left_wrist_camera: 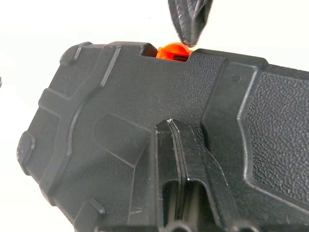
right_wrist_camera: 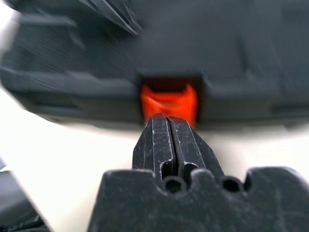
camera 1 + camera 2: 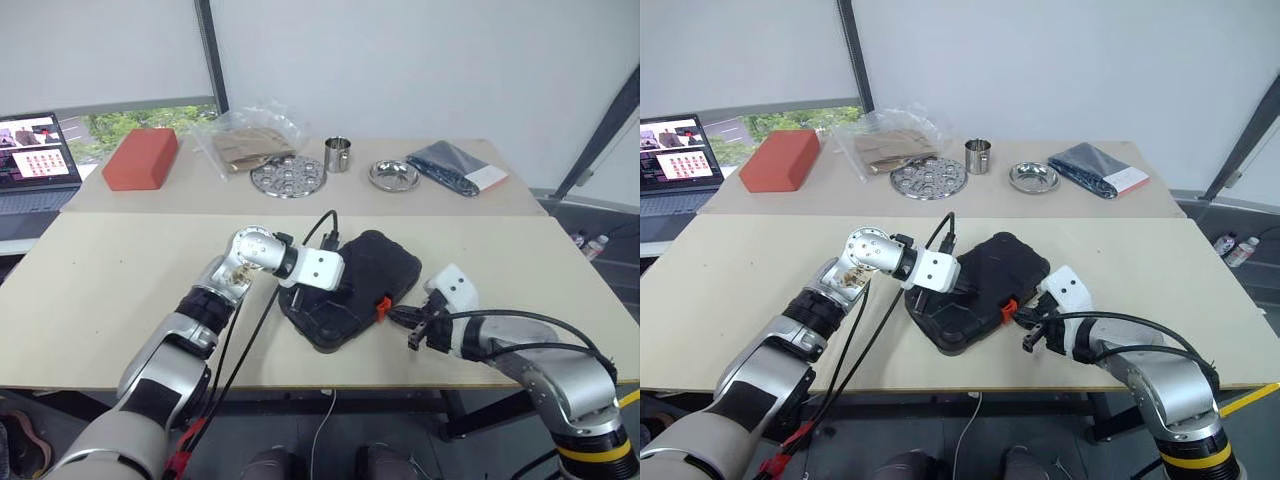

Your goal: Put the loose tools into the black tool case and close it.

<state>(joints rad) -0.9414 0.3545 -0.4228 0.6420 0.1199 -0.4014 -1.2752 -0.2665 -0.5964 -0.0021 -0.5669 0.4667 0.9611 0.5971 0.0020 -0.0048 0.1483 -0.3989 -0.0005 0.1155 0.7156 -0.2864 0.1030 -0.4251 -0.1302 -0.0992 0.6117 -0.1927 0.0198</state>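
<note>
The black tool case (image 3: 385, 265) lies closed on the near table, slanted, with its orange latch (image 3: 381, 307) facing the front edge. My left gripper (image 3: 347, 290) is shut, and its fingertips (image 1: 170, 126) rest on the textured lid (image 1: 111, 125). My right gripper (image 3: 395, 317) is shut too. Its tip (image 2: 167, 121) sits right at the orange latch (image 2: 169, 101), on the side of the case toward me. From the left wrist, the right gripper's fingers (image 1: 189, 24) stand just beyond the latch (image 1: 173, 50). The loose tools are hidden from view.
On the far table stand a red block (image 3: 141, 158), a clear bag (image 3: 245, 140), a round steel tray (image 3: 288, 177), a steel cup (image 3: 338, 154), a steel dish (image 3: 393, 176) and a dark pouch (image 3: 457, 167). A laptop (image 3: 35, 155) is at far left. A black cable (image 3: 320, 225) loops behind the case.
</note>
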